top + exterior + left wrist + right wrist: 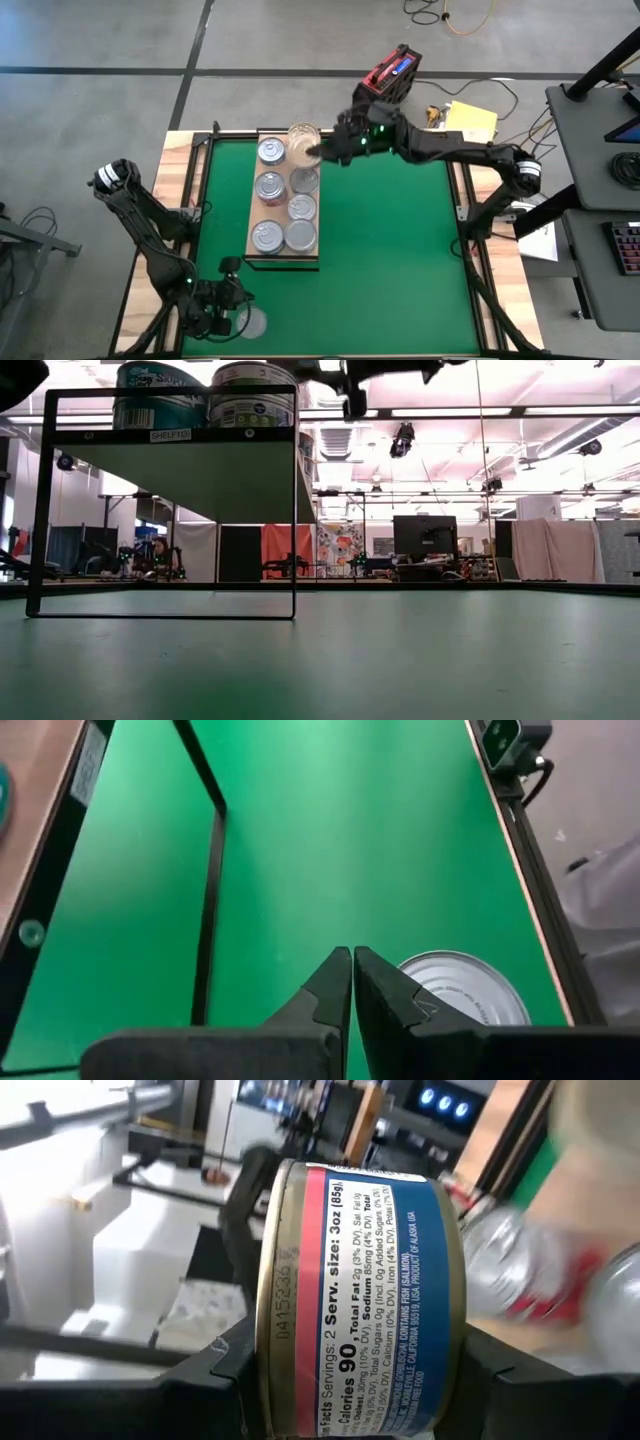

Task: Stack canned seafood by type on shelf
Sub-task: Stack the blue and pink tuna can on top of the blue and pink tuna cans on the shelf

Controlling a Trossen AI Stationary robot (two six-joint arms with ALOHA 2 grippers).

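The right pincer (318,150) hangs over the top end of the shelf (253,205), in the upper middle of the high view, and pinches a can (355,1300) between its two dark fingers (225,1370). In the right wrist view that can fills the middle of the frame, tipped on its side. It is a short round tin with a gold-toned seamed rim and a blue paper label with a pink band and white nutrition print. The jaws stand partly spread, pressed against its flat ends.

The shelf is a light wooden board with visible grain on a thin black frame, standing on the green worktop (390,250). Six silver-lidded cans (270,237) sit on it in two columns, just beside one another, directly below the held can in the high view. The low view shows two labelled cans (255,395) at the upper left, on the board's front edge.

The left pincer (222,312) sits at the lower left of the high view, fingers pressed together with nothing between them. One more silver-lidded can (465,990) lies on the green surface just beside its fingertips, well apart from the shelf.
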